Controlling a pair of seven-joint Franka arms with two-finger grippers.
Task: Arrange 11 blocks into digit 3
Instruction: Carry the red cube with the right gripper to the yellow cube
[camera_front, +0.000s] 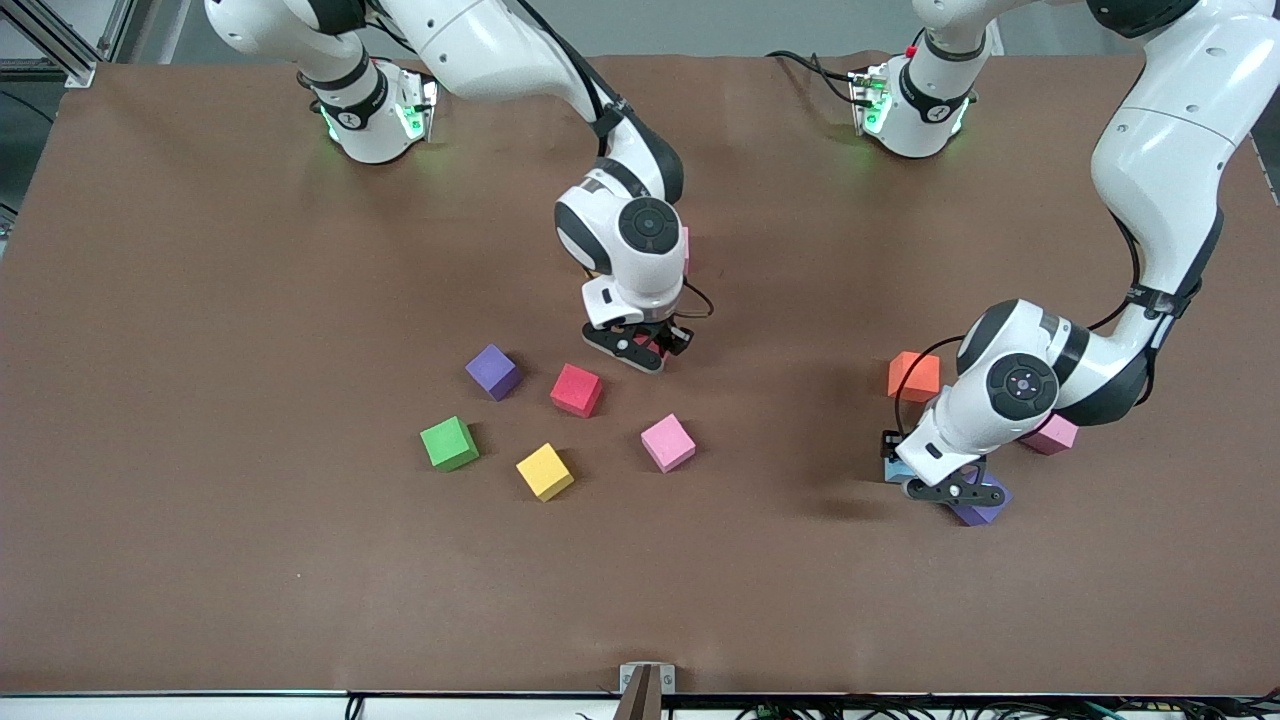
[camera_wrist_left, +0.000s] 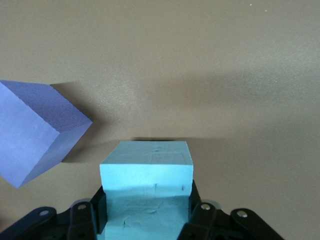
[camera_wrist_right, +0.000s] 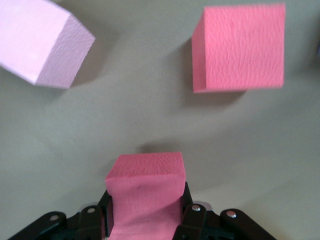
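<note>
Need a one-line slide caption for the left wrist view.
Left gripper shut on a light blue block, with a purple block beside it on the table.

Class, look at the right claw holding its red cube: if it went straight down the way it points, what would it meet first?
Probably bare table. The right claw points down, shut on a red block, and its wrist view shows only tabletop under that block. The other red block and pink block lie aside.

The front view looked down from high across the table toward both bases, taking in the whole top, while each wrist view looked closely down past its own fingers, the right sharing the red cube, the left the purple cube.
</note>
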